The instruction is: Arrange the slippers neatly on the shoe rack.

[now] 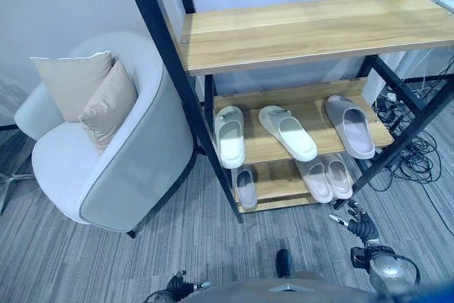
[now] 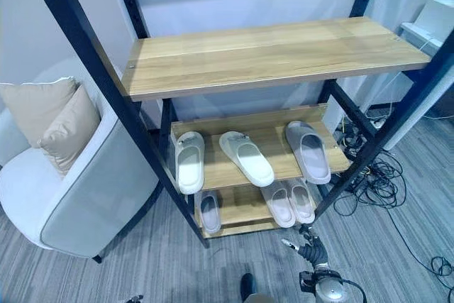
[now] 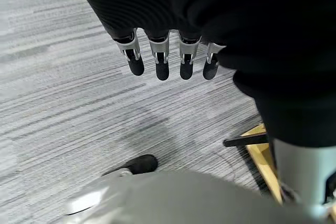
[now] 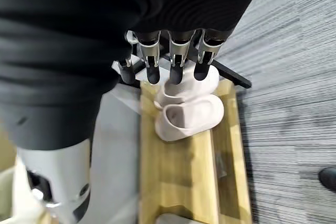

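While slippers line rack — right hand empty, relaxed.

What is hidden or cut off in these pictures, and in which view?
- Grey slipper on the bottom shelf: its toe end hidden under the middle shelf, eye views.
- Right hand: palm and thumb hidden by its dark cover, right wrist view.
- Left hand: thumb hidden likewise, left wrist view.

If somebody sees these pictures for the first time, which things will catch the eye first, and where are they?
The black-framed shoe rack with wooden shelves stands out: three slippers lie on its middle shelf, one white slipper askew, and more below. Left of it stands a grey armchair with two beige cushions. The right hand hangs low before the rack.
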Robot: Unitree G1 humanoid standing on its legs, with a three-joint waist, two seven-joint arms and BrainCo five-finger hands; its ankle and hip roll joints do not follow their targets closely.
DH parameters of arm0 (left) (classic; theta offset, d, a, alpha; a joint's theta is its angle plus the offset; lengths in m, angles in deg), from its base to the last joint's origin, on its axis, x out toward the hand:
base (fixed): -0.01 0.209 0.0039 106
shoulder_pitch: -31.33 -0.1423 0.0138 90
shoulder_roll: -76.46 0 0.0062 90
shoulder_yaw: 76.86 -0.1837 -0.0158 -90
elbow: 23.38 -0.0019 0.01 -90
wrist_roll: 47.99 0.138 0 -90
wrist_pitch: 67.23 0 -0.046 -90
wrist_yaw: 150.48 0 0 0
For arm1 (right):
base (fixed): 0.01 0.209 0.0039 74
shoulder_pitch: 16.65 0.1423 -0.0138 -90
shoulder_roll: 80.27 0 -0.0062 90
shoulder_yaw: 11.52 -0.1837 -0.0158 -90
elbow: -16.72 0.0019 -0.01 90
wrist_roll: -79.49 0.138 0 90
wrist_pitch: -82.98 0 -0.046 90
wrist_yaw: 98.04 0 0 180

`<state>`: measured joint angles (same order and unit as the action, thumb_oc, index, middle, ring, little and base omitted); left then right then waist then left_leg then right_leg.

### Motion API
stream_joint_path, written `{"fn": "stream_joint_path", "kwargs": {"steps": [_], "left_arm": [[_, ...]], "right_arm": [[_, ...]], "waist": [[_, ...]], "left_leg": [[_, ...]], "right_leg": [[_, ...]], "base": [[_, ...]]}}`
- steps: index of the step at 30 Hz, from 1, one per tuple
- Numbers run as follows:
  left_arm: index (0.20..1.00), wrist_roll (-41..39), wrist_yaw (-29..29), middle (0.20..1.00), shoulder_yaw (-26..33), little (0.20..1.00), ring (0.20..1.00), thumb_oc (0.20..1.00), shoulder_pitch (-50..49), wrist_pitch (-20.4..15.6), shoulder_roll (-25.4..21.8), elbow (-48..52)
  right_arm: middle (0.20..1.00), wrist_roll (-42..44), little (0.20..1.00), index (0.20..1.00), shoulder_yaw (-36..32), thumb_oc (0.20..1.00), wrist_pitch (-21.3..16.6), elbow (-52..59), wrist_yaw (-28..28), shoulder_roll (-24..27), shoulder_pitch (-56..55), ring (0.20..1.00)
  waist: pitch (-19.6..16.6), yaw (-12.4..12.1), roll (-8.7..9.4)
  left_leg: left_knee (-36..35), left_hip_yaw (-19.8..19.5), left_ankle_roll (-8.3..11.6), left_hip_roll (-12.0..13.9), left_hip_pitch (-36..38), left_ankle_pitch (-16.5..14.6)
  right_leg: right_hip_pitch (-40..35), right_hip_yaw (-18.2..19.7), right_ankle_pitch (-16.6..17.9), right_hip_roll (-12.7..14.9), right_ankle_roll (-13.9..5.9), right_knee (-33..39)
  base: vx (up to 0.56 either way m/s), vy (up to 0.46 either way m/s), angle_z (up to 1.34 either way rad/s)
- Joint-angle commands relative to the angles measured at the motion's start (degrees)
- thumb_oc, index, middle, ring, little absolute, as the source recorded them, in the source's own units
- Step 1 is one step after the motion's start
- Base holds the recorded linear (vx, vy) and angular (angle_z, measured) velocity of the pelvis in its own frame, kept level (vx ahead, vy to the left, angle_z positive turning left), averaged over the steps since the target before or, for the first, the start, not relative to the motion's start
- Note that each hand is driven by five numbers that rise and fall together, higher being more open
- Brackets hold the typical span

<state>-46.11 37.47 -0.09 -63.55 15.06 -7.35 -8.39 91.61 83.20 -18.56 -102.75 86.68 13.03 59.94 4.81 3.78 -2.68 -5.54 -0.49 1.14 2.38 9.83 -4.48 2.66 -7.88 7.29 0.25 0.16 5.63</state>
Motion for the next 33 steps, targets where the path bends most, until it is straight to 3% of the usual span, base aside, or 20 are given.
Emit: {"fn": "stream_joint_path", "kwargs": {"steps": [1, 10, 17, 25, 33], "left_arm": [[1.000, 2.40, 1.03, 1.000, -0.13, 1.000, 1.000, 1.000, 2.52, -0.81, -0.01, -3.48], [1.000, 3.93, 0.44, 1.000, -3.12, 1.000, 1.000, 1.000, 4.07, -1.71, 0.65, -1.38], [1.000, 3.58, 0.03, 1.000, -4.39, 1.000, 1.000, 1.000, 3.16, -1.43, 0.33, -2.92], [1.000, 1.59, 0.09, 1.000, -5.68, 1.000, 1.000, 1.000, 4.01, -1.35, 0.44, -3.28], [1.000, 1.21, 1.02, 1.000, -5.72, 1.000, 1.000, 1.000, 4.40, -1.60, -0.05, -2.13]], "right_arm": [[1.000, -1.92, 1.000, 1.000, -0.77, 1.000, -4.69, 4.86, -0.35, 2.70, 2.74, 1.000], [1.000, -7.85, 1.000, 1.000, -1.11, 1.000, -6.39, 15.42, 4.30, 8.16, 14.09, 1.000], [1.000, -5.20, 1.000, 1.000, 0.06, 1.000, -5.55, 5.59, 6.99, 9.90, 24.94, 1.000], [1.000, 3.13, 1.000, 1.000, 1.42, 1.000, -4.86, -3.13, 6.22, 8.94, 30.32, 1.000], [1.000, 8.98, 1.000, 1.000, 3.79, 1.000, -5.02, -3.45, 2.68, 5.08, 27.94, 1.000]], "waist": [[-0.24, -0.17, 2.49], [-0.33, -2.09, 1.76], [0.41, -4.66, 1.40], [1.54, -5.67, 0.42], [1.06, -5.69, 0.44]], "left_leg": [[0.54, -1.10, 1.98, 0.15, -4.30, 2.18], [0.54, -1.61, 1.75, -0.94, -7.33, 2.25], [0.54, -3.38, 2.21, -1.25, -8.69, 3.15], [0.54, -4.79, 2.60, -1.85, -11.78, 4.29], [0.54, -5.26, 2.66, -1.79, -11.11, 4.13]], "right_leg": [[-6.34, 1.81, -6.62, 3.31, -6.87, -0.76], [-4.35, 0.95, -6.97, 4.24, -7.76, -0.63], [-4.17, -1.04, -7.44, 4.48, -7.72, -0.63], [-2.15, -2.26, -7.25, 4.75, -7.58, -0.63], [-3.07, -2.84, -7.77, 4.74, -7.37, -0.63]], "base": [[-0.07, 0.052, -0.10], [0.00, 0.027, 0.00], [0.02, -0.001, 0.19], [-0.02, 0.003, 0.12], [0.02, 0.001, 0.03]]}}
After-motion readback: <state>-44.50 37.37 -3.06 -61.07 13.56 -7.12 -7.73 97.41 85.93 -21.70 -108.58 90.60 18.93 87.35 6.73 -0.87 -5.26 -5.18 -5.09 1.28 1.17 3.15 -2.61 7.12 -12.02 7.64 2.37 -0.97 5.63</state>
